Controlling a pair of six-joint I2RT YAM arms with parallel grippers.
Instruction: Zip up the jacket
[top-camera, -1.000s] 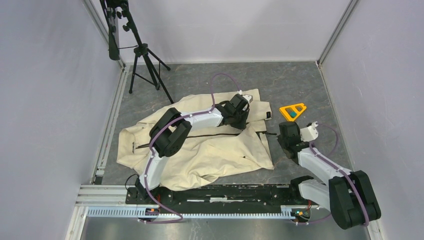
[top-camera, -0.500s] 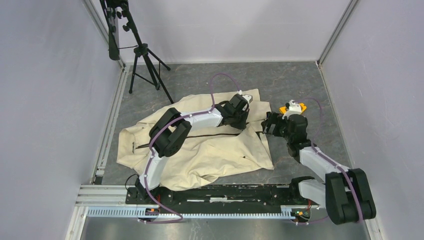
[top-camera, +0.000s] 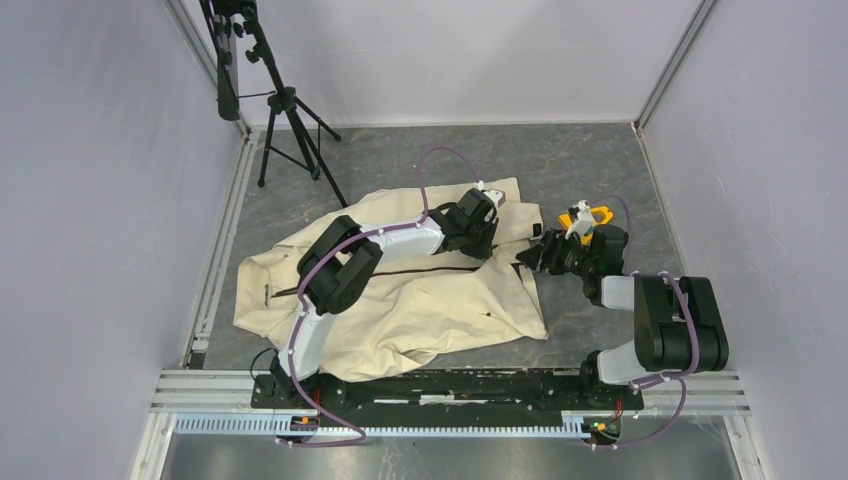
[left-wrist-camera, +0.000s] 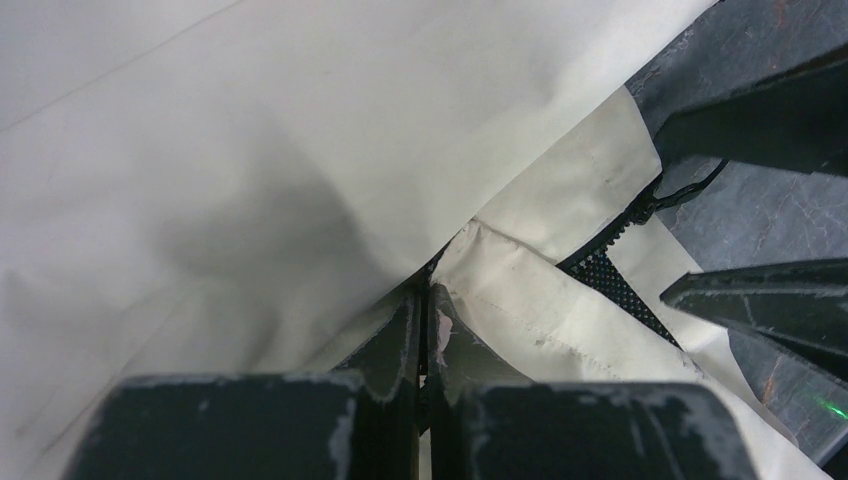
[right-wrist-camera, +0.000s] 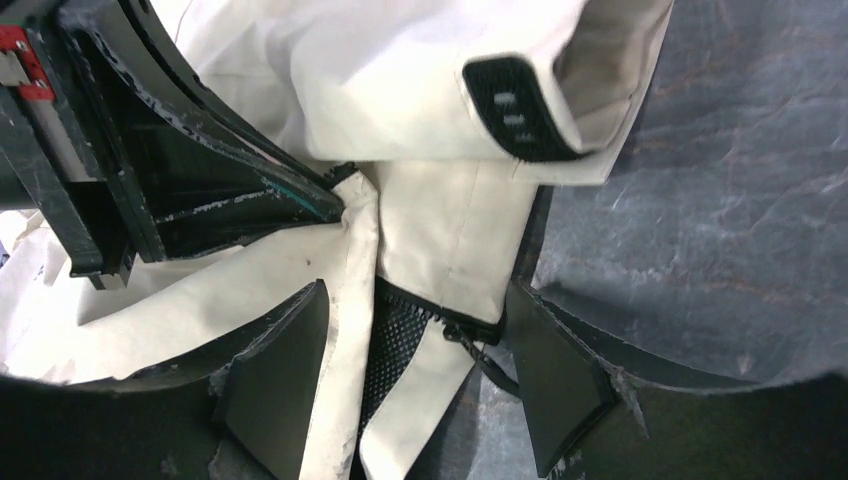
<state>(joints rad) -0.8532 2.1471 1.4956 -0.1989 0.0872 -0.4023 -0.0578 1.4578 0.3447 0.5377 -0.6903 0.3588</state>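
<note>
Pinching the jacket (top-camera: 420, 305) beside its zipper (right-wrist-camera: 440, 312), the left hand (left-wrist-camera: 425, 305) likely anchors the cloth, while the right hand (right-wrist-camera: 415, 330), spread apart, straddles the zipper's right end.

Left arm stretched forward, left pincer (left-wrist-camera: 425, 305) pressed closed, right pincer (right-wrist-camera: 418, 310) spread wide

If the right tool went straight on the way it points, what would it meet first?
The right tool would probably meet the jacket hem at the zipper end, lying between its open fingers; the left tool, shut on fabric, sits just beyond.
</note>
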